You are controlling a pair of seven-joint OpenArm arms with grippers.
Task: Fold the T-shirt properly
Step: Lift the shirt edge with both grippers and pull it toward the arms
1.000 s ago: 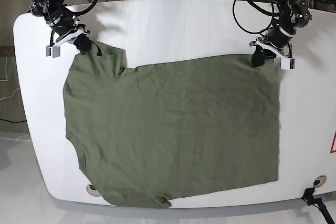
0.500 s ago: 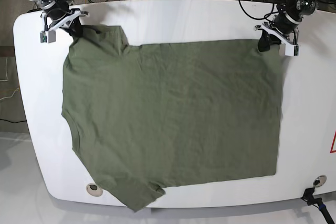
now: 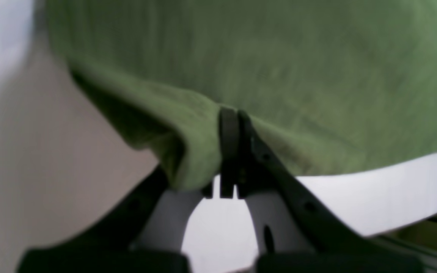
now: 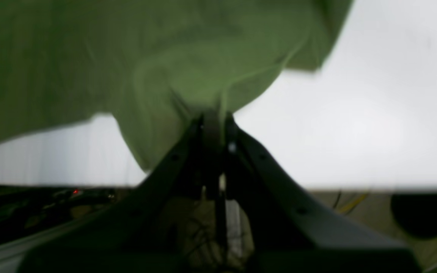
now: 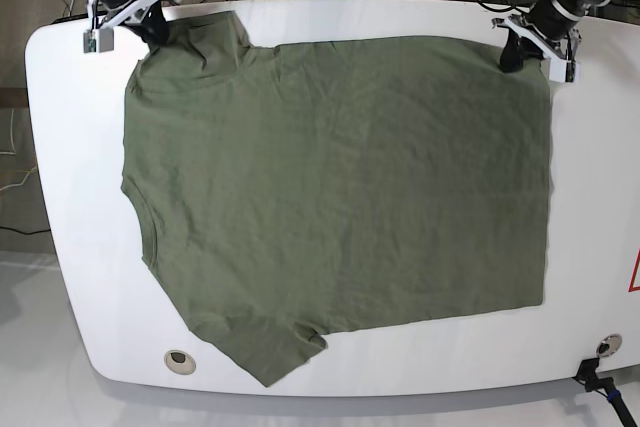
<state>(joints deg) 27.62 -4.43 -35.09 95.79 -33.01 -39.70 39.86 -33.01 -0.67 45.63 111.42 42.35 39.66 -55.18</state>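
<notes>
T-shirt (image 5: 335,207) spread over white table (image 5: 80,247), far edge held up in the air by both grippers, single layer, covering most of the surface from 9 to 3 o'clock. One short sleeve at roughly 7 o'clock near the front edge, beside a small round fitting (image 5: 178,358) in the tabletop. Light wrinkling across the body; no fold line visible anywhere.

Left gripper (image 5: 512,50) at about 1 o'clock of the base view, clamped on the garment's far corner. Confirmed in the left wrist view: jaws pressed together at (image 3: 229,151) with a bunched fold of green cloth pinched between them.

Right gripper (image 5: 152,27) at about 11 o'clock, closed on the opposite far corner. Right wrist view blurred, but jaws appear together at (image 4: 214,129) with cloth gathered at the tips.

Far edge drawn fairly straight between the two grips, close to the table's rear edge. Cables and rig hardware beyond, at 12 o'clock.

Assessment of progress: laying-out stage only, judged near complete. Not yet done: any fold at all, whether of the sleeves, the sides, or the length. Bulk of the task outstanding. Remaining wrinkles minor, unlikely to hinder a first fold.
</notes>
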